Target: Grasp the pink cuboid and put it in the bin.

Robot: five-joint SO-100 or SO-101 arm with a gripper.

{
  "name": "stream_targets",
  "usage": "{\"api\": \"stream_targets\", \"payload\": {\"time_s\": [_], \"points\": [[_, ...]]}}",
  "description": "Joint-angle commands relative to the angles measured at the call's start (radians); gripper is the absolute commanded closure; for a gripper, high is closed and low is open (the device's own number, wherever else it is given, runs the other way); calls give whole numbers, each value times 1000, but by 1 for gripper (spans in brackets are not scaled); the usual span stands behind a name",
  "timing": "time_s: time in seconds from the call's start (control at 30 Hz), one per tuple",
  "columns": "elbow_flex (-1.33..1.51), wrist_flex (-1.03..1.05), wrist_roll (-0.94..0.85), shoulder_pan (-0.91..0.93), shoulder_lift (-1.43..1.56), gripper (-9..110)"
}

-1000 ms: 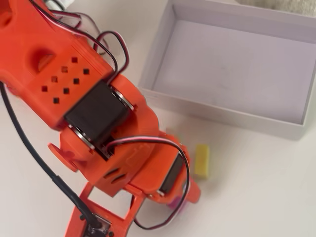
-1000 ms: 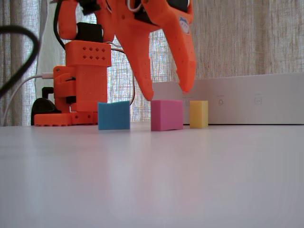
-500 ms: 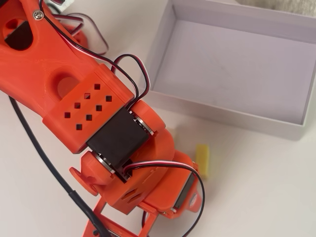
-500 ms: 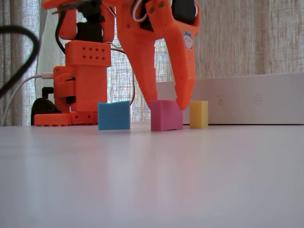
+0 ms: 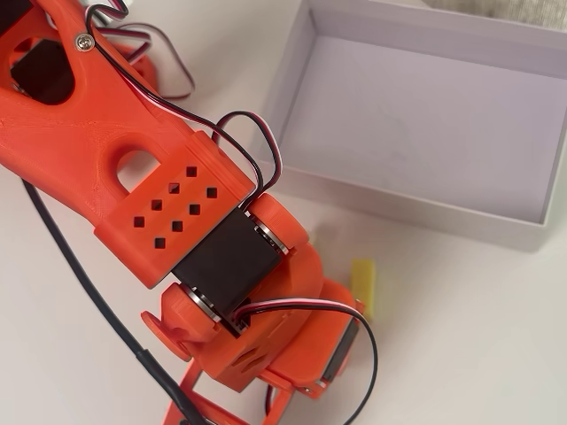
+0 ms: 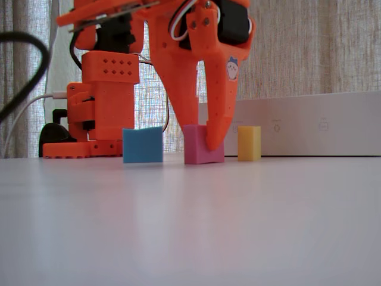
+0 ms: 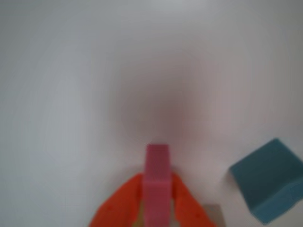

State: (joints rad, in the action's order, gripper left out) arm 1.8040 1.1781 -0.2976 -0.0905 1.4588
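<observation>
The pink cuboid [image 6: 199, 149] stands on the white table between the blue and yellow blocks. My orange gripper [image 6: 203, 142] comes down over it from above, with one finger [image 6: 217, 119] in front and the other behind. In the wrist view the two fingers [image 7: 118, 208] press both sides of the pink cuboid [image 7: 157, 179], so the gripper [image 7: 157, 210] is shut on it. The block's base sits level with the table. In the overhead view the arm [image 5: 177, 195] hides both the cuboid and the gripper. The white bin [image 5: 399, 199] lies at the upper right and also shows in the fixed view [image 6: 309, 125], behind the blocks.
A blue block [image 6: 143, 145] stands left of the pink one in the fixed view and shows at the right in the wrist view [image 7: 270, 184]. A yellow block [image 6: 249, 143] stands to the right, near the bin's front wall [image 5: 364, 282]. A black cable [image 5: 89, 292] trails beside the arm.
</observation>
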Motion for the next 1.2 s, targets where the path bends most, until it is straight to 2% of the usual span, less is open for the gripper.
{"api": "stream_targets", "payload": {"time_s": [0.0, 0.17, 0.27, 0.43, 0.5, 0.63, 0.73, 0.83, 0.97, 1.17], "points": [[-52, -31, -2, 8, 2, 110], [-66, -11, 11, 31, 25, 110], [-155, 75, 21, 55, 101, 110], [-698, 399, 48, 55, 167, 110], [-905, 462, 48, 21, 201, 110], [-997, 502, 23, -156, 337, 110], [-928, 545, 12, -337, 414, 110], [-739, 543, -11, -499, 495, 110], [-325, 399, -55, -618, 630, 110], [215, 120, -130, -692, 758, 110]]}}
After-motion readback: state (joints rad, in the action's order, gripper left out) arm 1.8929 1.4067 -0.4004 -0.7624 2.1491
